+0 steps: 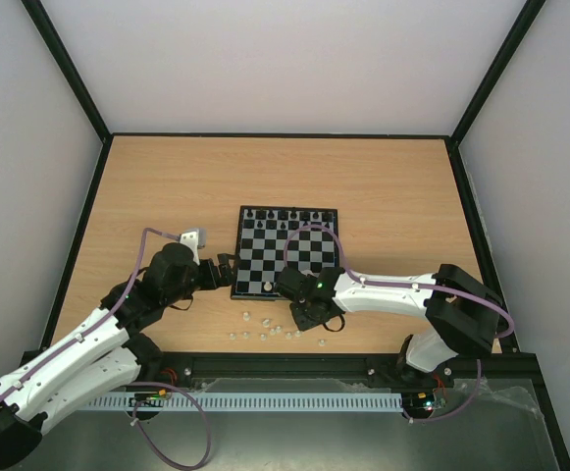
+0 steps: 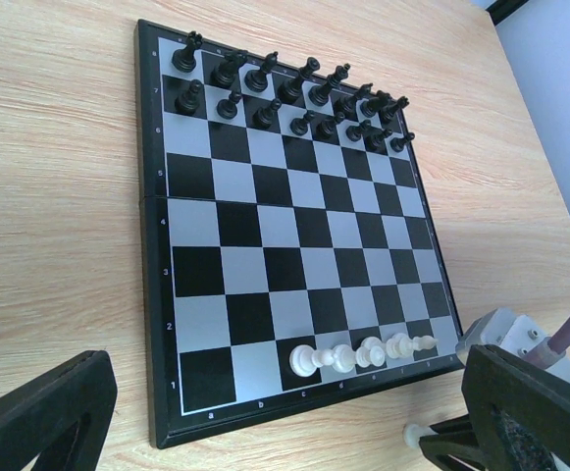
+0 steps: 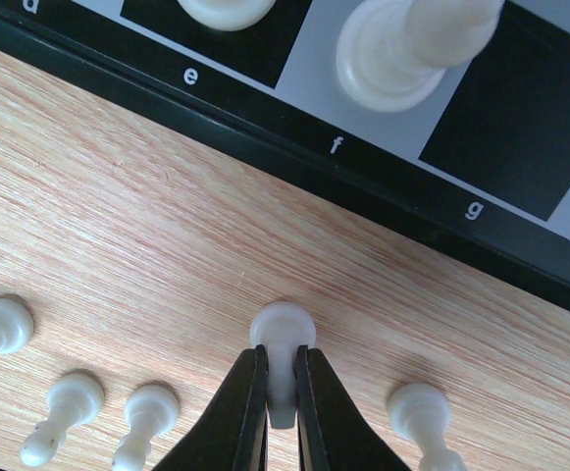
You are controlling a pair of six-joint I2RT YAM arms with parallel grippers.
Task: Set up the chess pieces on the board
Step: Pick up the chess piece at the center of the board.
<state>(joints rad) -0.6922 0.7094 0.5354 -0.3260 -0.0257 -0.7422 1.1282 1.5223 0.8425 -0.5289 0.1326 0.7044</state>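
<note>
Just off the board's (image 3: 294, 157) near edge, right gripper (image 3: 281, 381) clamps a white pawn (image 3: 283, 334) on the table (image 3: 118, 196); left gripper (image 1: 226, 272) hovers beside the board, jaws wide apart.

Table: light wooden top (image 1: 167, 186) with fine grain running across it and a thin black edging on all sides.
Black pieces: tiny black chessmen (image 1: 265, 214) standing upright in two straight rows near the middle of the table, on the far side; the left wrist view shows them (image 2: 304, 78) close-set, the back row taller than the front row.
Walls: plain pale panels (image 1: 285, 59) enclosing the table at the back and both sides.
Frame: black posts (image 1: 69, 67) rising outward from the far corners.
Near edge: a black rail (image 1: 285, 363), then a white slotted strip (image 1: 285, 402), then a dull grey surface (image 1: 294, 442).
</note>
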